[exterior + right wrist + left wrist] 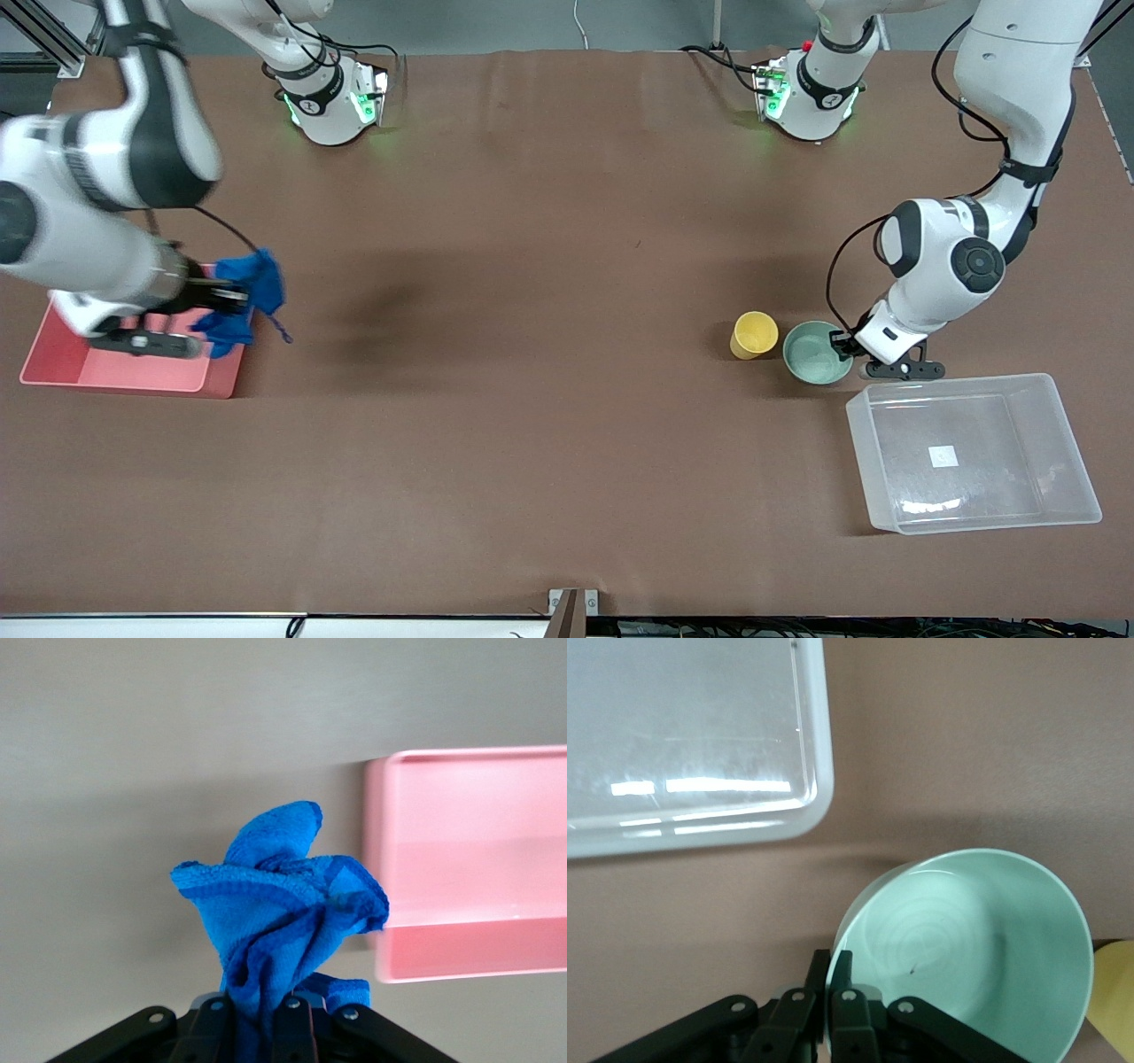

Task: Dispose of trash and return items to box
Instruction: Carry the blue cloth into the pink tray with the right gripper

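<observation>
My right gripper (pixel 232 298) is shut on the bright blue cloth (pixel 255 285) and holds it in the air over the edge of the pink bin (pixel 115 379). In the right wrist view the cloth (pixel 283 904) bunches up out of the gripper (pixel 257 1014), beside the bin (pixel 478 859). My left gripper (pixel 842 344) is shut on the rim of the mint-green bowl (pixel 811 356), one finger inside and one outside, as the left wrist view (pixel 830 970) shows. The bowl (pixel 974 939) sits tilted beside the yellow cup (pixel 754 335). The clear tub (pixel 961 383) lies nearer the front camera, empty.
The pink bin lies at the right arm's end of the table and holds nothing that I can see. The tub's rounded corner (pixel 819 771) is close to the bowl. The cup's edge (pixel 1116 1001) shows by the bowl. Both arm bases stand along the table's back edge.
</observation>
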`<state>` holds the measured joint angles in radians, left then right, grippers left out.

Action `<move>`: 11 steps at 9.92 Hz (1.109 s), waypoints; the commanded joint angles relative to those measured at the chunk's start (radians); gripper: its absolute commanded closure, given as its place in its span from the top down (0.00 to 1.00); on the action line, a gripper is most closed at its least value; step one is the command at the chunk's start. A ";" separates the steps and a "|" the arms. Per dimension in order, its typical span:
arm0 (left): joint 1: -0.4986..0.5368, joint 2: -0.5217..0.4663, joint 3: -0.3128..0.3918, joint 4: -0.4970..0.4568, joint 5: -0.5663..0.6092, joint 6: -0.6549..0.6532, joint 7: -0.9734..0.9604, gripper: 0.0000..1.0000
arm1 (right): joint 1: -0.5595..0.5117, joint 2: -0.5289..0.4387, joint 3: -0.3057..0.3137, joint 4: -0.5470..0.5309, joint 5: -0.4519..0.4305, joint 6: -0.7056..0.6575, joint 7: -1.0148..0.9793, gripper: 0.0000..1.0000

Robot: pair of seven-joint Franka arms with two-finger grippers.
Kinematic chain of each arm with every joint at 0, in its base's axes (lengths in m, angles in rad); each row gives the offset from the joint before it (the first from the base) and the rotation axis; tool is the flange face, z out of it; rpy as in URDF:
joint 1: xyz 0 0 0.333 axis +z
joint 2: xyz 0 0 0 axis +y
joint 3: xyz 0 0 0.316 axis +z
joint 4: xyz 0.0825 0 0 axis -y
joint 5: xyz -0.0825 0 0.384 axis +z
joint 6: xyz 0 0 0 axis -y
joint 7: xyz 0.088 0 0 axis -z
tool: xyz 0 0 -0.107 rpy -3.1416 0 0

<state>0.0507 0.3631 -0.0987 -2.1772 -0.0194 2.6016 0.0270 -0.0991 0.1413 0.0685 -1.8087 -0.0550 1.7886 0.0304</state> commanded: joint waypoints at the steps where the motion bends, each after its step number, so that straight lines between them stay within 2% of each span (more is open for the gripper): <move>1: 0.003 -0.018 -0.001 0.136 -0.005 -0.191 0.031 0.01 | -0.022 0.006 -0.145 -0.027 -0.009 0.058 -0.267 0.01; 3: 0.006 0.002 -0.001 0.368 -0.011 -0.421 0.033 0.01 | -0.025 0.047 -0.260 -0.101 -0.009 0.267 -0.462 0.02; 4: 0.006 0.038 0.002 0.470 -0.013 -0.469 0.040 0.01 | -0.025 0.069 -0.297 -0.171 -0.006 0.407 -0.513 0.02; 6: 0.052 0.150 0.008 0.664 -0.010 -0.515 0.123 0.00 | -0.033 0.105 -0.306 -0.315 0.003 0.630 -0.515 0.06; 7: 0.072 0.208 0.008 0.739 -0.005 -0.535 0.170 0.00 | -0.042 0.138 -0.305 -0.360 0.006 0.705 -0.512 0.19; 8: 0.083 0.262 0.011 0.795 -0.005 -0.535 0.219 0.00 | -0.042 0.170 -0.303 -0.363 0.033 0.719 -0.512 0.62; 9: 0.107 0.324 0.016 0.859 -0.005 -0.532 0.266 0.00 | -0.042 0.173 -0.303 -0.365 0.047 0.712 -0.512 1.00; 11: 0.115 0.411 0.052 0.921 -0.004 -0.496 0.353 0.00 | -0.036 0.127 -0.303 -0.353 0.047 0.611 -0.509 1.00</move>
<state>0.1718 0.6819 -0.0745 -1.3379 -0.0194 2.1021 0.3313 -0.1354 0.3295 -0.2373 -2.1591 -0.0222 2.4655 -0.4732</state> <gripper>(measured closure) 0.965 0.493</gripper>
